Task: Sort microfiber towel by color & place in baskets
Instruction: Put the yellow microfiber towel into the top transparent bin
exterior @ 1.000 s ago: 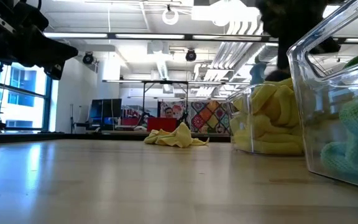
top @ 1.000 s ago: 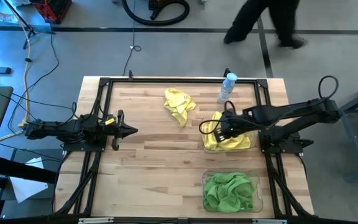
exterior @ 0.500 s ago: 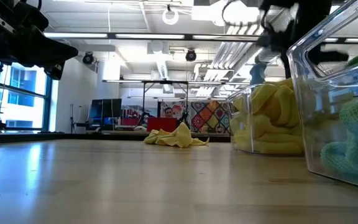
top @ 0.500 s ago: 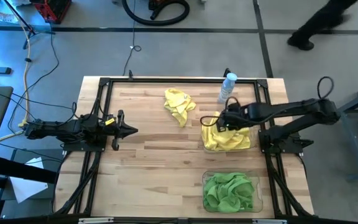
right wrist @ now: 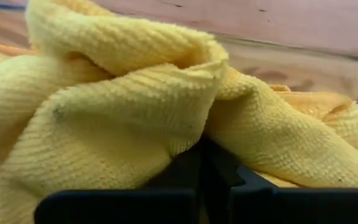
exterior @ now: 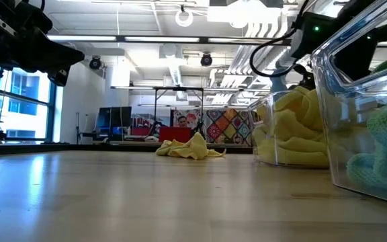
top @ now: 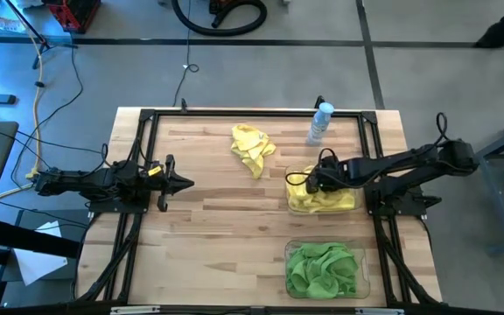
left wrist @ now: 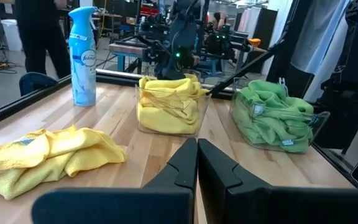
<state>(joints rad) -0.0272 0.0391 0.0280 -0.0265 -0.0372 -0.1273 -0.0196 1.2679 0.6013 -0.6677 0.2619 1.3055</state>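
One yellow microfiber towel (top: 252, 147) lies rumpled on the bare table near the far edge, also seen in the left wrist view (left wrist: 48, 155). A clear basket (top: 289, 206) right of centre holds more yellow towels (top: 322, 199). A second basket (top: 366, 282) at the near edge holds green towels (top: 324, 269). My right gripper (top: 315, 181) is low over the yellow basket's far left part, shut on yellow cloth (right wrist: 123, 118). My left gripper (top: 182, 184) waits shut at the table's left side. My right gripper (right wrist: 202, 146) is shut on a fold of the top yellow towel (right wrist: 210, 127), whose creases run together at the fingertips. The fingers reach steeply down from the table's right. The towel lies bunched on the heap in the basket; cloth hides how many layers are caught.
A light blue spray bottle with a blue cap (top: 320, 122) stands at the far edge, just beyond the yellow basket. A black metal frame (top: 147, 118) runs round the table top. Bare wood (top: 226, 236) stretches between my left gripper and the baskets.
My right gripper has come down just inside the yellow basket's left rim. The yellow cloth that stuck out past that rim has come in with it. A person beyond the far edge has walked off to the right.
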